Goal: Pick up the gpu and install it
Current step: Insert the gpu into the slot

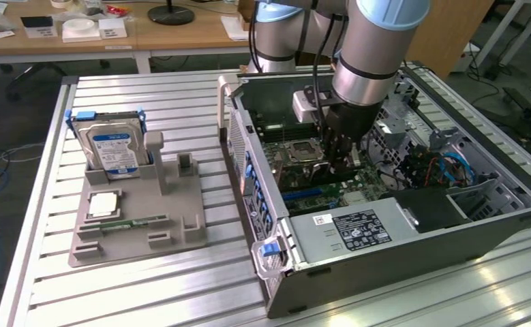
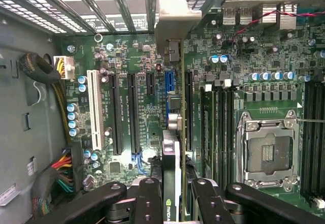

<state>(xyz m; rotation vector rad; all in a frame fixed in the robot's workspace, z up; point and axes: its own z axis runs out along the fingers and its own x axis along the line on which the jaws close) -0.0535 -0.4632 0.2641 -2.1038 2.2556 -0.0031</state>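
Observation:
The gpu [image 2: 171, 132] is seen edge-on in the wrist view: a thin dark card with a silver end bracket [image 2: 175, 18] toward the case's rear slots. My gripper [image 2: 172, 196] is shut on it, with one black finger on each face. It hangs over the green motherboard [image 2: 127, 56], in line with the blue slot [image 2: 169, 82] and beside a long black slot [image 2: 189, 112]. I cannot tell if its edge touches a slot. In the exterior view my gripper [image 1: 338, 160] reaches down into the open computer case [image 1: 247, 157], with the gpu [image 1: 320, 178] low over the board.
A white slot [image 2: 94, 109] and two black slots [image 2: 124, 115] lie to one side, and the CPU socket [image 2: 266, 145] to the other. Cable bundles [image 2: 61, 176] run along the case wall. Outside, a grey fixture [image 1: 183, 231] holds a hard drive [image 1: 112, 146] and a memory stick [image 1: 133, 223].

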